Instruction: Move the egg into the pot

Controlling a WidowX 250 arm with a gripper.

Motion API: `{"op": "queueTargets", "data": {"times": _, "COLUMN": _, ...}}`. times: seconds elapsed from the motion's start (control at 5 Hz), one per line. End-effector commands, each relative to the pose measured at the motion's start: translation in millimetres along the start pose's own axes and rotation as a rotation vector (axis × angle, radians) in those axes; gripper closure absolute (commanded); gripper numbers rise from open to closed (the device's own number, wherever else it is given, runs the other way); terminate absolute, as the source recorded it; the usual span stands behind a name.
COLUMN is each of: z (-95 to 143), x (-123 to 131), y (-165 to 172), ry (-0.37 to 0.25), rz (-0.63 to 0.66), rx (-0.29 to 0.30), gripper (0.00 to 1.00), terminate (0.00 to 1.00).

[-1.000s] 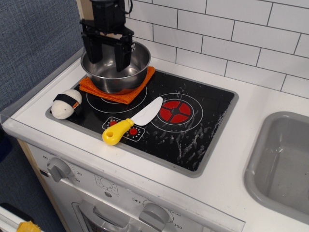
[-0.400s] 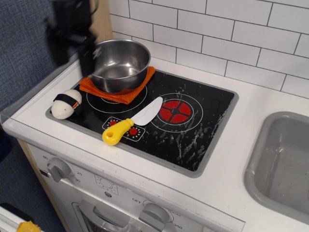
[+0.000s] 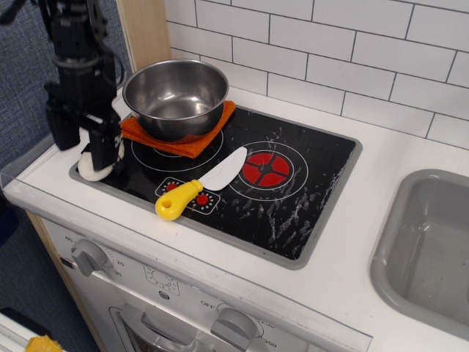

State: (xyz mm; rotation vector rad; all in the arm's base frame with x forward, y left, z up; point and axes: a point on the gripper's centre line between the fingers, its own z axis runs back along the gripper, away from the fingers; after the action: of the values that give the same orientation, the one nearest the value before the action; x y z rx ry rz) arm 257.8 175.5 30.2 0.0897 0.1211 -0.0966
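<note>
Pincer over egg, hob's left edge.

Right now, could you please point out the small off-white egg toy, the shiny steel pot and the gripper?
Small off-white egg toy point(image 3: 92, 168): main camera view, on its lower white end below the gripper.
Shiny steel pot point(image 3: 176, 89): main camera view, on its inner bottom.
Gripper point(image 3: 84, 141): main camera view, midway between its fingertips.

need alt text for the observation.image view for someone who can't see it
A black robot gripper hangs open over a small off-white egg toy at the left edge of a black toy stovetop. Behind it, a shiny steel pot sits empty on an orange cloth; a yellow-handled toy knife lies mid-stove, a grey sink at right.
</note>
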Motion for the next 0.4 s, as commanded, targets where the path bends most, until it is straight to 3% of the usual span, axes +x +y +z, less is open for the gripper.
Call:
{"op": "queueTargets", "data": {"times": 0.0, "z": -3.6, "x": 1.7, "y": 6.9, "ry": -0.063, "rz": 0.048, "rx": 0.030, "gripper": 0.00, "terminate": 0.00}}
{"op": "queueTargets", "data": {"times": 0.2, "z": -3.9, "x": 3.2, "y": 4.9, "ry": -0.068, "rz": 0.036, "rx": 0.028, "gripper": 0.00, "terminate": 0.00}}
